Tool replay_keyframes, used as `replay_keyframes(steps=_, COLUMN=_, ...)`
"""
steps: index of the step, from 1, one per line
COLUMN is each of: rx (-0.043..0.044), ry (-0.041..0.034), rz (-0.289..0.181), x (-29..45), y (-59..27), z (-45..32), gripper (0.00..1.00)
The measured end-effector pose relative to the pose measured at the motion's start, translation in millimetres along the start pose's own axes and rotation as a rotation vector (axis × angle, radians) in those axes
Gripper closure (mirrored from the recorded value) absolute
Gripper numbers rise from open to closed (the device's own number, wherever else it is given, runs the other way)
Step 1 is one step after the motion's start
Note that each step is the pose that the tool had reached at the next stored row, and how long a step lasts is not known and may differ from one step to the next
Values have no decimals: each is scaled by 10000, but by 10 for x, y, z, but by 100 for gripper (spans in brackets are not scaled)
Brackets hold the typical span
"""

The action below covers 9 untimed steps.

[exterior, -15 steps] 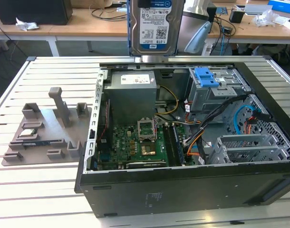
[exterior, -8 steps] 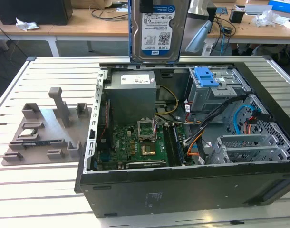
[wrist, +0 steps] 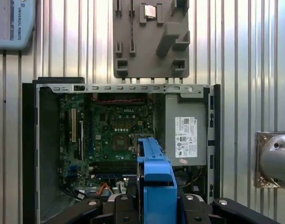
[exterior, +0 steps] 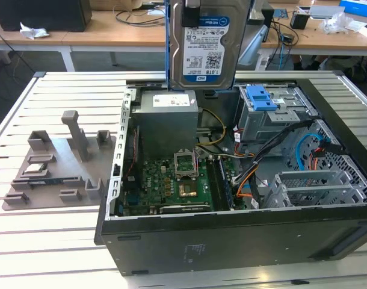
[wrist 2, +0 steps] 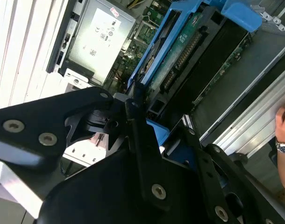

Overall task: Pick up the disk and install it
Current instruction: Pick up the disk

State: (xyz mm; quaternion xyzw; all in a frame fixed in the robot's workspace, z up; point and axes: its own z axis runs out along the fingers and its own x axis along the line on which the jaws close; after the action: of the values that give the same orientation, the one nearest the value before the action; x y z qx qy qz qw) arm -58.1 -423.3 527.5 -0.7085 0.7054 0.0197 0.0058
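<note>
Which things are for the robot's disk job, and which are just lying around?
For the job:
- disk, held up by the gripper
- open case below it
- cage inside the case

Lying about:
- grey tray on the table
- crumpled paper and cables on the desk behind

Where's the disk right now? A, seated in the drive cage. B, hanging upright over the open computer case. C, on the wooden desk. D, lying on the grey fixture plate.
B: the disk hangs upright above the open computer case, with the gripper clamped on it.
</note>
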Motion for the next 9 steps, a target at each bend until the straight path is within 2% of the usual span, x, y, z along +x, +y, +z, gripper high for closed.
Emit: replay_keyframes(steps=9, rx=0, ry=1, rz=-1, x=155, y=-43, z=1, gripper=63)
